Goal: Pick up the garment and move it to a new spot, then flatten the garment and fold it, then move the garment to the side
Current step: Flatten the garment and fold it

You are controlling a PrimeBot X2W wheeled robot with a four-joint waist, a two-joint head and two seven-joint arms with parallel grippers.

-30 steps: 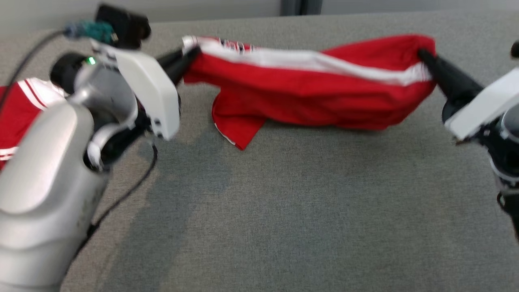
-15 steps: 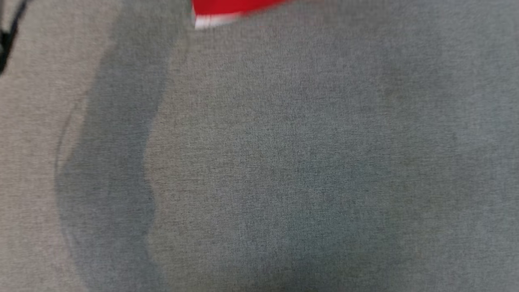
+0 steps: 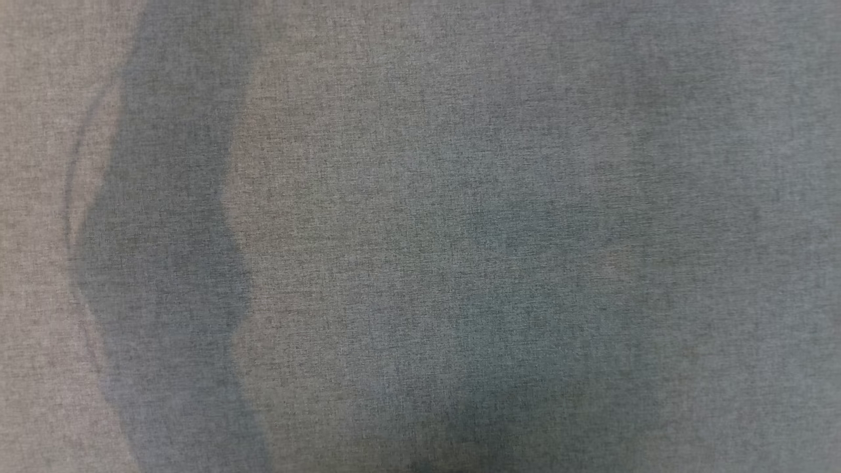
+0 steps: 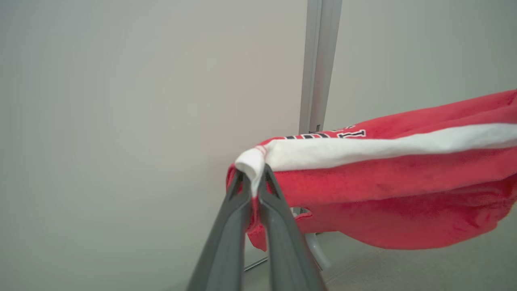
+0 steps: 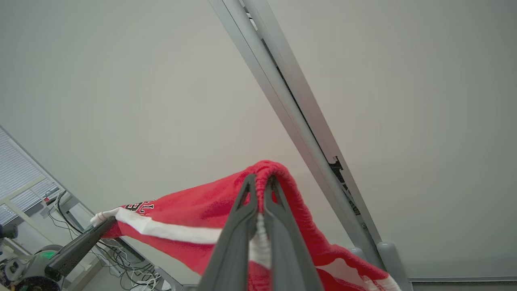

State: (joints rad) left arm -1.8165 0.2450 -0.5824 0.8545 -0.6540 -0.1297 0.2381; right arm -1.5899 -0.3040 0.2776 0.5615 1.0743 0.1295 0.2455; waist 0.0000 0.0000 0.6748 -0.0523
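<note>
The garment (image 4: 383, 186) is red with a white stripe and black lettering, and it hangs stretched in the air between my two grippers. In the left wrist view my left gripper (image 4: 253, 184) is shut on its white-striped corner. In the right wrist view my right gripper (image 5: 260, 192) is shut on a bunched red edge of the garment (image 5: 190, 210). My left gripper (image 5: 106, 225) appears there at the lower left, holding the far end. The lower part of the garment sags below the stripe.
The head view looks straight down on the grey cloth table top (image 3: 420, 236), with a dark shadow band (image 3: 171, 263) at the left. A pale wall and a metal post (image 4: 319, 60) stand behind the garment. Cables (image 5: 129, 277) lie at the lower left.
The head camera has swung down, so the garment and both arms slid out past the top of its picture. Grey table cloth and shadows remain there.
</note>
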